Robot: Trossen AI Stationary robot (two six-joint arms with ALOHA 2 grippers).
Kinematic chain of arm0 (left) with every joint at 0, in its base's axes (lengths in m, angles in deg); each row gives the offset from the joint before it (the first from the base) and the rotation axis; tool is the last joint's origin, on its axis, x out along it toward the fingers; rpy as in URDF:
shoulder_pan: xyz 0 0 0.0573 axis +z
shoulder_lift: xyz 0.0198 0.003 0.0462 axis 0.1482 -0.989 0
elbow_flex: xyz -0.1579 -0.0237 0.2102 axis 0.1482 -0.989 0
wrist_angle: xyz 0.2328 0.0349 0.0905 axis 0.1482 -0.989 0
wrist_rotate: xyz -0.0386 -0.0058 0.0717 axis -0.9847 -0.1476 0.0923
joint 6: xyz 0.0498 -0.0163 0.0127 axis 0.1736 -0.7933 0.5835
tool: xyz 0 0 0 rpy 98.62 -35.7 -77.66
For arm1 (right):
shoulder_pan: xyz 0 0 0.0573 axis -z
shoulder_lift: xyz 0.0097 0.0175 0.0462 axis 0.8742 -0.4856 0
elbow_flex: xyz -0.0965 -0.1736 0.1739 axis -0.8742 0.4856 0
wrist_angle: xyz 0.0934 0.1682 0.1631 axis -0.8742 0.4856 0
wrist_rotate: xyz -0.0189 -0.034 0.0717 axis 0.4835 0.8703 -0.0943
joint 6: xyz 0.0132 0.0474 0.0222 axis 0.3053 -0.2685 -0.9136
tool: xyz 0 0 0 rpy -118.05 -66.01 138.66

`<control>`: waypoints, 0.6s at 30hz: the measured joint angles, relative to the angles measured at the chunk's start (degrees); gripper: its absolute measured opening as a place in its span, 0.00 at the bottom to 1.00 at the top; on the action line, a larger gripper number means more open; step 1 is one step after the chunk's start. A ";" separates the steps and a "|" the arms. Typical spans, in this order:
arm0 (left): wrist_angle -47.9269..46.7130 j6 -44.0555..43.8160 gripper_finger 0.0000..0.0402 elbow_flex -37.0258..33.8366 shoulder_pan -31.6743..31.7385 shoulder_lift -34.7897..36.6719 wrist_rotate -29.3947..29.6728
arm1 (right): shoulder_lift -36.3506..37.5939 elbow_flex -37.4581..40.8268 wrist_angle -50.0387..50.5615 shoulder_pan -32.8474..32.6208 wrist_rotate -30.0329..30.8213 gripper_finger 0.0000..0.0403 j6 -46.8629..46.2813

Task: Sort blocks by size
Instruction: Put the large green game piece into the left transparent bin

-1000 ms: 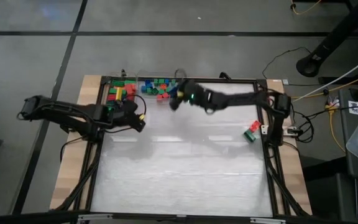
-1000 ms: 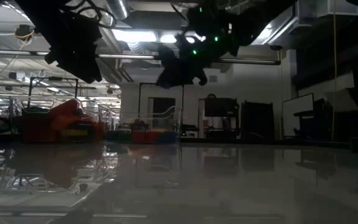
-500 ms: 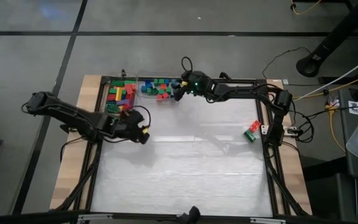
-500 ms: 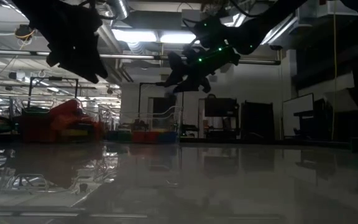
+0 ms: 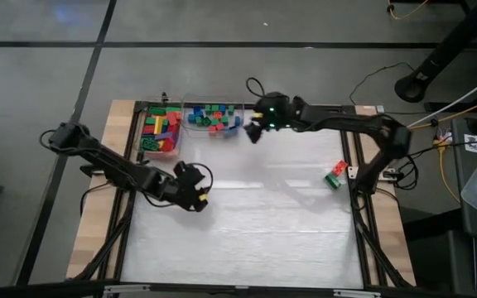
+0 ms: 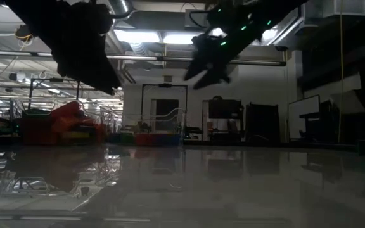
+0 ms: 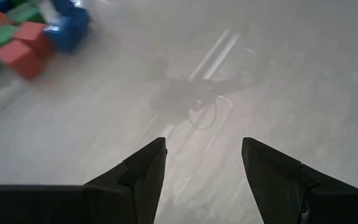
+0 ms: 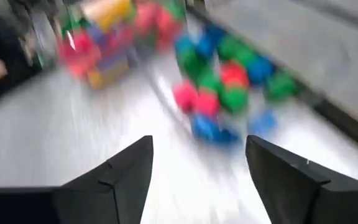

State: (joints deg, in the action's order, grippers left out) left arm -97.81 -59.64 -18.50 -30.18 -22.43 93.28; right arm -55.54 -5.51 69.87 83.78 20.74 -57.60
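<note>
The table (image 5: pixel 247 223) is lying mostly bare, its pale glossy top framed by a dark rail. Cables are trailing over the floor beyond its right side, and a red and green pair of blocks (image 5: pixel 334 175) is sitting alone against the right rail, well apart from everything else.

Along the table's far edge two heaps are sitting side by side. The left heap (image 5: pixel 161 128) is lying in what looks like a clear tray at the far left corner, and it is showing mostly longer bricks in green, red, yellow and orange. The tray has a raised wall. Just to the right of it, the second heap (image 5: pixel 212 117) is made up of short square bricks in blue, green and red, spread loosely along the far rail.

The right gripper (image 5: pixel 253 131) is hanging just beside the right end of the short-brick heap, raised off the table, its fingers spread with nothing between them; its wrist camera is looking past them onto both heaps (image 8: pixel 229 81).

The left gripper (image 5: pixel 199 199) is hovering over bare table, nearer the front than the long-brick tray and well apart from it. Its fingers (image 7: pixel 143 177) are standing apart, gripping nothing, with only the table's surface showing between them.
</note>
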 joint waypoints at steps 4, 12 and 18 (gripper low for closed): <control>7.66 3.71 0.50 0.00 -1.49 -4.81 0.01 | 6.64 0.00 18.93 -0.95 -1.71 0.61 -0.46; 35.13 21.26 0.50 0.00 -3.49 -14.30 0.00 | 11.86 0.00 54.07 -9.92 4.01 0.60 -12.34; 47.49 25.41 0.50 0.02 -3.62 -18.82 -0.79 | 11.51 2.51 66.73 -19.92 9.31 0.60 -21.77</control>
State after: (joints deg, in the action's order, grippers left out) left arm -50.32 -34.23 -18.48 -33.80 -41.25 92.50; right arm -44.03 -3.01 136.60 63.85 30.04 -79.37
